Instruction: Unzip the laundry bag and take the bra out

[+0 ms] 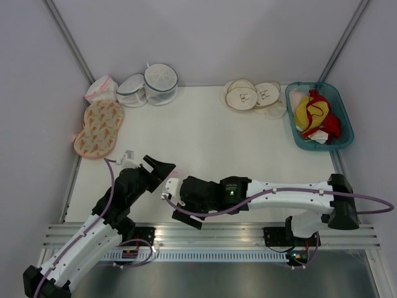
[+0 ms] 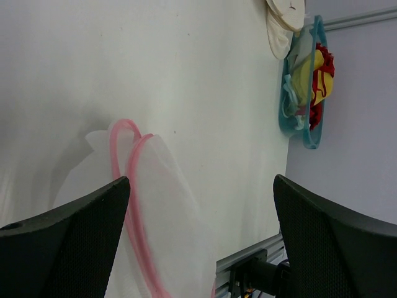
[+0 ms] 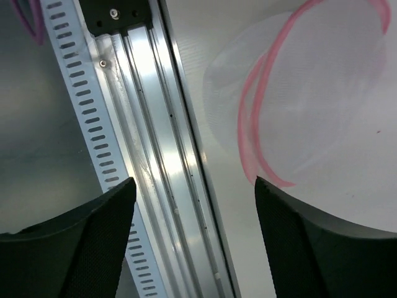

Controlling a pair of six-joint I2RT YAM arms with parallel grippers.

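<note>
The bag lies on the table well apart from the basket, to its near left, hidden beneath both wrists in the top view. Both pincers are released. The left gripper and right gripper hover over the bag with jaws wide and nothing between them.

The two pink rim lines part slightly. Whether the zip is fully open, or a bra is inside, I cannot tell. The next grip should probably land on the stiff pink rim, not the loose mesh. One gripper would pin the lower half while the other lifts the upper.

- One pink-rimmed bag.
- Two grey-rimmed bags, far left of the basket.
- One pouch, just left of them.
- One patterned two-cup piece, far left of the basket.
- Beige discs, just left of the basket: at least three.
- One basket.
</note>
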